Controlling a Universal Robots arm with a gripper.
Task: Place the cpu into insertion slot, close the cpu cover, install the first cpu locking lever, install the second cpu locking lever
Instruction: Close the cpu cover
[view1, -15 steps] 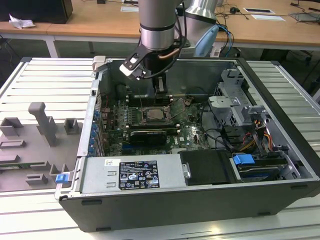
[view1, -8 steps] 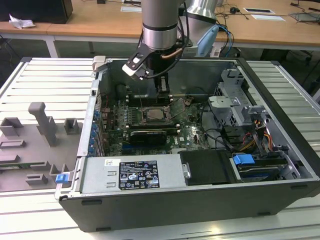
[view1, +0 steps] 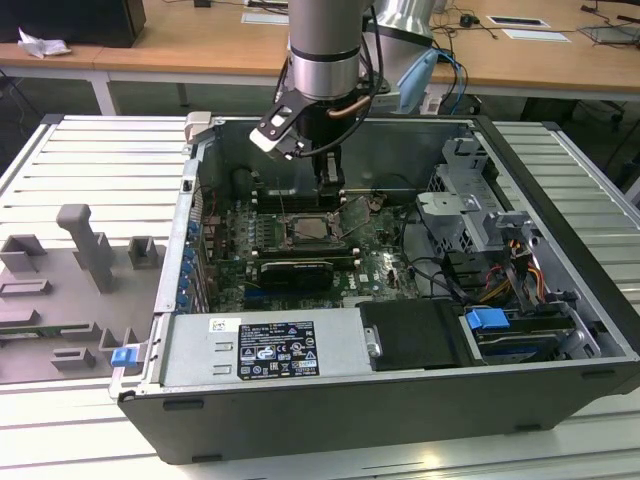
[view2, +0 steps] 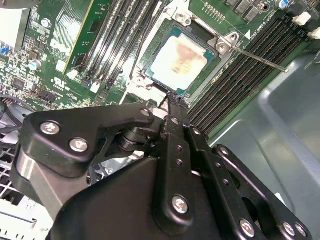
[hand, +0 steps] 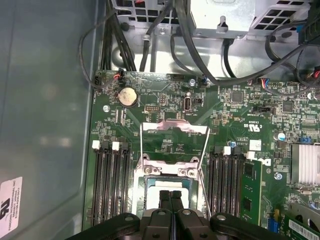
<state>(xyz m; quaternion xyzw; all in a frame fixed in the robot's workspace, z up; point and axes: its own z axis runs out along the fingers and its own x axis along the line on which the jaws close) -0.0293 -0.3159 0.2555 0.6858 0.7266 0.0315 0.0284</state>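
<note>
Open dark-grey metal computer case (view1: 400, 420) noted, with the arm reaching down into it. The small square cpu with pale silvery-beige face (view2: 178, 57) is seen seated flat in the square silver-rimmed insertion slot (hand: 145, 172) on the green circuit board (hand: 225, 107). The black gripper (hand: 171, 194) is held over the near edge of the slot, its two fingers pressed together with nothing between them; in the second wrist view the tips (view2: 172, 107) lie just short of the chip, and contact with the rim cannot be judged. The thin silvery cpu cover frame (hand: 175, 126) is swung back off the slot, board showing through its window. A thin silver rod (view2: 260, 59) slants from one slot corner across the long black memory slots (hand: 107, 175). In the first wrist view part of the chip is hidden behind the fingers. In the exterior view the gripper (view1: 331, 200) hangs just above the slot; the chip there is hard to make out.
</note>
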